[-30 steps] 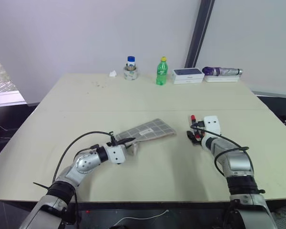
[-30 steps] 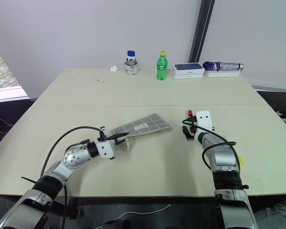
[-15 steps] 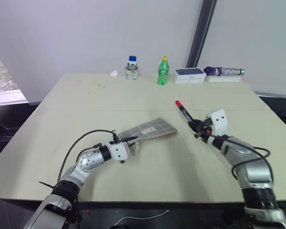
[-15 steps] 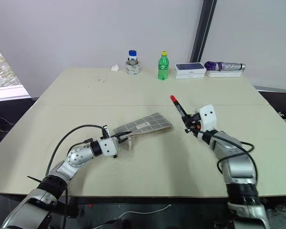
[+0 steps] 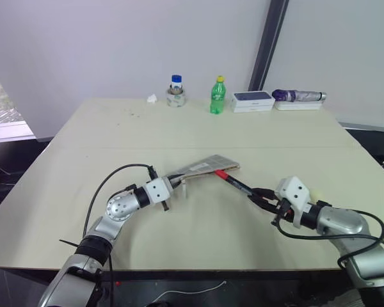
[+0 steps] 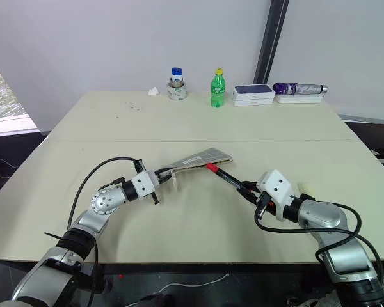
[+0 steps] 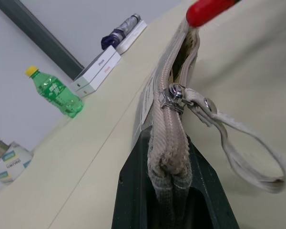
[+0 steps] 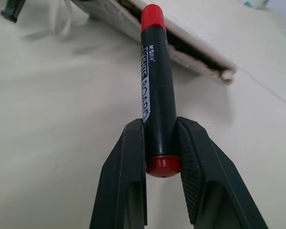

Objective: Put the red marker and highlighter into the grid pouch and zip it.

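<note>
Holding the slim black-barrelled red marker (image 5: 234,183) by its rear end, the right hand (image 5: 264,199) has its two black fingers (image 8: 128,176) clamped narrow on the barrel, just ahead of the red end plug. The marker's long axis runs from that hand toward the far left, and its red cap sits right at the open mouth of the flat grey grid pouch (image 5: 203,167); whether the cap is already inside I cannot tell.

The left hand (image 5: 174,183) is closed tight on the pouch's near-left end, pinching the zipper edge so the pouch is tilted up off the pale desk (image 5: 115,134). In the left wrist view the silver zipper pull (image 7: 175,92) with its white loop sits close to those fingers, and the mouth gapes beyond it, toward the marker.

Judging by this, the coming move is a push along the marker's own axis into the slot, so the barrel must stay in line with the opening. A pale yellow highlighter (image 6: 305,188) lies on the desk beyond the right arm, nearest that arm.
</note>
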{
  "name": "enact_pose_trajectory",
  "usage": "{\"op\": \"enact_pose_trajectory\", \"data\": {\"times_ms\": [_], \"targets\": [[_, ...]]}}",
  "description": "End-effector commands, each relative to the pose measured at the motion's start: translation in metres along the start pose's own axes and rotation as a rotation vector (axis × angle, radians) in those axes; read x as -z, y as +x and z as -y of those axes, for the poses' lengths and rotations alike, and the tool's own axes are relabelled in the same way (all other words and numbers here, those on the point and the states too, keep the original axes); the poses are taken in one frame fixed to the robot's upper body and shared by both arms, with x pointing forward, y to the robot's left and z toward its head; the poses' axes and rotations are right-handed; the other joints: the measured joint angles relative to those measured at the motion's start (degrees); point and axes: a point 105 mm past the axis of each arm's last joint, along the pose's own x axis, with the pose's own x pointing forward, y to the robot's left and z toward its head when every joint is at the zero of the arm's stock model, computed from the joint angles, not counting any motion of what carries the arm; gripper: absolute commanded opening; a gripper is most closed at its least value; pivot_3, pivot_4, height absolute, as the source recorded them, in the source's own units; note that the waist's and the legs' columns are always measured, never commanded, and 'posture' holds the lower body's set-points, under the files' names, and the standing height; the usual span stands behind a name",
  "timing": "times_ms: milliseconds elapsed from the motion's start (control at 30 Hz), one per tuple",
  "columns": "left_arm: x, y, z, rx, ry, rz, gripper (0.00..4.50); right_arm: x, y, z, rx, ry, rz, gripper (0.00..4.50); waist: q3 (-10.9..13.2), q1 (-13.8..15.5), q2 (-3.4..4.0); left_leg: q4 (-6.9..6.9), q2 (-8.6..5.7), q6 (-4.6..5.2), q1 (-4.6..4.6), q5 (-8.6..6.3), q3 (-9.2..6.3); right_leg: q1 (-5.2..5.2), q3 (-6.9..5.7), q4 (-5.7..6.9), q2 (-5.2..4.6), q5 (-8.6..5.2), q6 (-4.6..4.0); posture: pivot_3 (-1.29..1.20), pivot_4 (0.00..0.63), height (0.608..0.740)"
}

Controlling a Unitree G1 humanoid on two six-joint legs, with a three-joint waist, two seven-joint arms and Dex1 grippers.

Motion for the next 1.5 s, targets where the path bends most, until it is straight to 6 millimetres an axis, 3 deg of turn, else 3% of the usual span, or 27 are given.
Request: {"op": "enact_pose_trajectory", "data": {"times_ms": [33,333,600,800,900,1067,1300,1500], "targets": [[-0.008,-0.001,-0.006,-0.011,0.034,0.039,0.00,-0.007,0.004,0.007,0.026,-0.057,0.013,0.39,0.0,0.0,0.00,0.01,0.00,0.00,0.00,0.00,0.00,0.01,0.00,0.00,0.00,0.00,0.00,0.00,0.150,0.740],[-0.007,-0.005,0.001,0.011,0.058,0.034,0.00,0.005,0.005,0.009,0.012,-0.137,-0.052,0.39,0.0,0.0,-0.01,0.00,0.00,0.00,0.00,0.00,0.00,0.00,-0.01,-0.01,0.00,0.00,0.00,0.00,0.150,0.740],[-0.019,0.000,0.015,0.181,0.264,0.074,0.00,-0.019,0.029,-0.004,-0.088,-0.381,-0.032,0.39,0.0,-0.1,-0.01,0.00,0.00,-0.01,0.00,0.00,0.00,-0.01,-0.01,-0.01,0.02,0.00,0.00,0.00,0.150,0.740],[-0.036,0.007,0.018,0.235,0.318,0.151,0.00,-0.030,0.051,-0.022,-0.203,-0.631,-0.026,0.39,0.0,0.0,-0.01,0.01,-0.01,-0.01,-0.01,0.00,0.01,-0.02,0.00,-0.02,0.01,0.00,0.00,0.00,0.150,0.740],[-0.043,0.008,0.017,0.238,0.323,0.180,0.00,-0.037,0.059,-0.023,-0.199,-0.677,0.012,0.39,0.0,-0.1,-0.01,0.00,-0.01,-0.01,-0.01,0.01,0.01,-0.04,0.00,-0.01,0.02,0.00,0.00,0.00,0.150,0.740],[-0.050,0.001,0.020,0.251,0.309,0.231,0.00,-0.033,0.063,-0.028,-0.218,-0.762,0.029,0.39,0.0,-0.1,-0.01,0.02,0.00,-0.04,-0.01,0.02,0.02,-0.03,0.00,-0.01,0.01,0.00,0.00,0.00,0.150,0.740],[-0.043,-0.007,0.021,0.255,0.288,0.202,0.00,-0.011,0.055,-0.022,-0.235,-0.766,-0.045,0.39,0.0,-0.1,-0.01,0.03,0.00,-0.06,0.00,0.04,0.01,-0.01,0.00,0.00,0.01,0.00,0.00,0.00,0.150,0.740],[-0.036,-0.008,0.018,0.243,0.285,0.165,0.00,-0.014,0.043,-0.014,-0.196,-0.709,-0.046,3.34,0.0,-0.1,-0.01,0.04,0.01,-0.04,0.00,0.03,0.01,0.00,-0.01,0.00,0.02,0.00,0.00,0.00,0.150,0.740]]}}
